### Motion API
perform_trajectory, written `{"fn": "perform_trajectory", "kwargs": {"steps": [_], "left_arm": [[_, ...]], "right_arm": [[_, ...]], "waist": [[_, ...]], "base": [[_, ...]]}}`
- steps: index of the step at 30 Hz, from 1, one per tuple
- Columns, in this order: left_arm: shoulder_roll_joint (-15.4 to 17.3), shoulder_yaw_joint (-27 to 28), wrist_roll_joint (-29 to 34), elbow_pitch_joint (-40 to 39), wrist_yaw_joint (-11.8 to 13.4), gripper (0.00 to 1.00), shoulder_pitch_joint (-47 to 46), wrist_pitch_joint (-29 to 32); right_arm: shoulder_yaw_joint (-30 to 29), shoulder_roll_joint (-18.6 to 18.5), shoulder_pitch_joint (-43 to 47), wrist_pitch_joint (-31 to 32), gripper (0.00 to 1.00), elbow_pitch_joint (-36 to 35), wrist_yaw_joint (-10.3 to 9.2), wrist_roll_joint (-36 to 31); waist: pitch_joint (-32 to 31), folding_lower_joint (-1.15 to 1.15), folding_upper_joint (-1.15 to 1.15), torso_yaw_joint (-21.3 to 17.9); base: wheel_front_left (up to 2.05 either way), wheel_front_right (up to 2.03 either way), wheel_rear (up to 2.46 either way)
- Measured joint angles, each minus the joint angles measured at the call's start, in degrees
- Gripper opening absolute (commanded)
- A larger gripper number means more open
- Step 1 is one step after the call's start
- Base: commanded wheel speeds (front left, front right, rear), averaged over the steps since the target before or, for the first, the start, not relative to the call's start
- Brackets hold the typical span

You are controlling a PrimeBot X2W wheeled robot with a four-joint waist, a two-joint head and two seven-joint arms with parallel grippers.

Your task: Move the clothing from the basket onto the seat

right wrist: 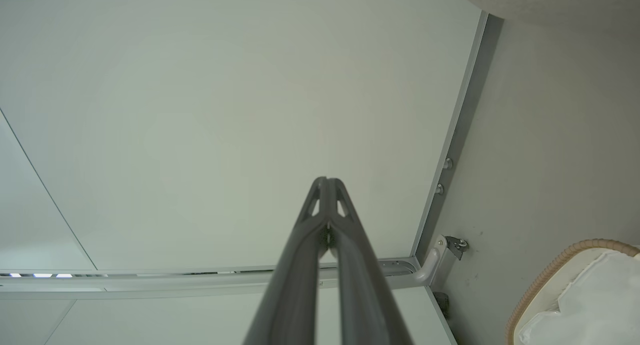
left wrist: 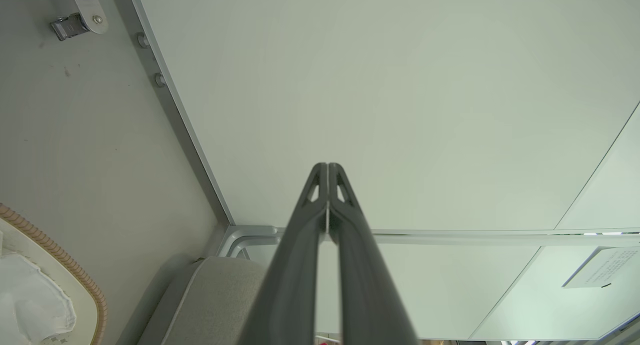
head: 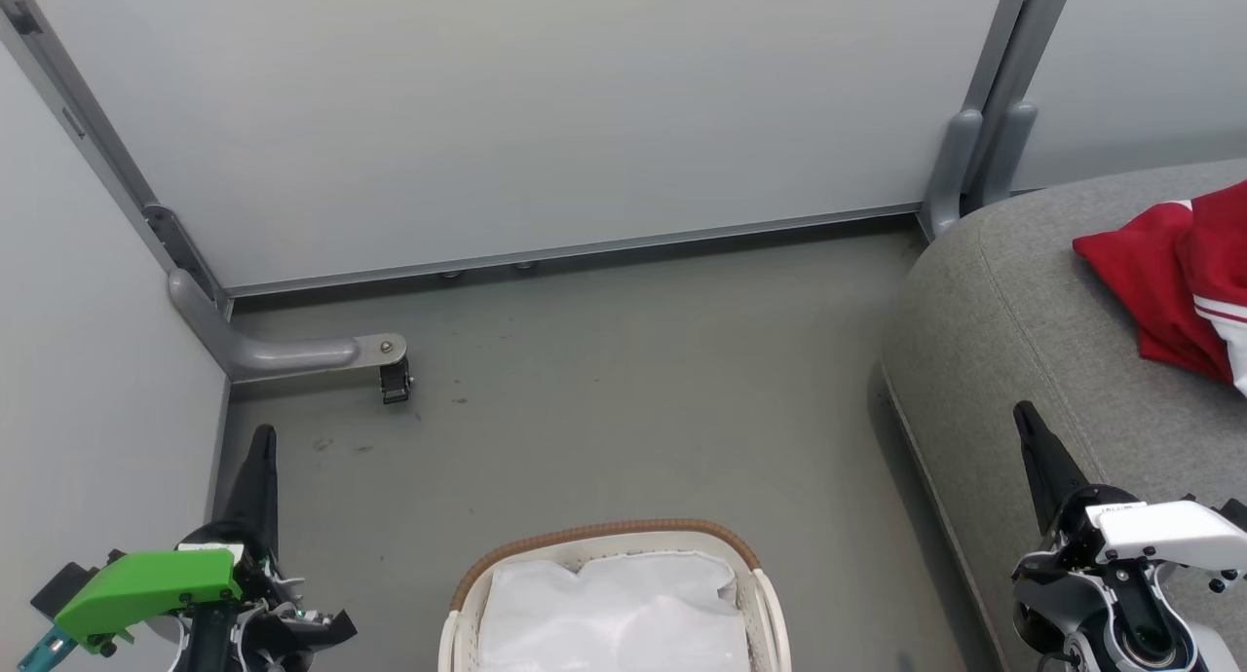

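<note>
The red clothing (head: 1174, 287) with white striped trim lies on the grey seat (head: 1013, 312) at the right edge of the head view. The white basket (head: 604, 534) with a brown rim stands on the floor at the bottom centre, with a plain white cloth (head: 614, 614) inside. My left gripper (head: 263, 436) is shut and empty at the lower left, well left of the basket. Over the seat's front part at the lower right, my right gripper (head: 1023, 414) is shut and empty. Both wrist views show the tips pressed together: left gripper (left wrist: 327, 166), right gripper (right wrist: 326, 180).
Pale partition walls (head: 507, 107) close off the back and left. A grey bracket with a caster (head: 395, 378) sticks out on the floor at the left. Open grey floor (head: 633, 390) lies between the basket, the wall and the seat. The basket rim (right wrist: 555, 270) and seat corner (left wrist: 210, 295) appear in the wrist views.
</note>
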Motion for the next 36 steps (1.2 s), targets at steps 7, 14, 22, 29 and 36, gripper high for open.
{"fn": "perform_trajectory", "kwargs": {"steps": [7,14,22,29,36], "left_arm": [[0.0,0.0,0.0,0.0,0.0,0.0,0.0,0.0],[0.0,0.0,0.0,0.0,0.0,0.0,0.0,0.0],[0.0,0.0,0.0,0.0,0.0,0.0,0.0,0.0],[0.0,0.0,0.0,0.0,0.0,0.0,0.0,0.0],[0.0,0.0,0.0,0.0,0.0,0.0,0.0,0.0]], "right_arm": [[0.0,0.0,0.0,0.0,0.0,0.0,0.0,0.0],[0.0,0.0,0.0,0.0,0.0,0.0,0.0,0.0],[0.0,0.0,0.0,0.0,0.0,0.0,0.0,0.0],[0.0,0.0,0.0,0.0,0.0,0.0,0.0,0.0],[0.0,0.0,0.0,0.0,0.0,0.0,0.0,0.0]], "waist": [[0.0,0.0,0.0,0.0],[0.0,0.0,0.0,0.0],[0.0,0.0,0.0,0.0],[0.0,0.0,0.0,0.0],[0.0,0.0,0.0,0.0]], "base": [[0.0,0.0,0.0],[0.0,0.0,0.0],[0.0,0.0,0.0],[0.0,0.0,0.0],[0.0,0.0,0.0]]}}
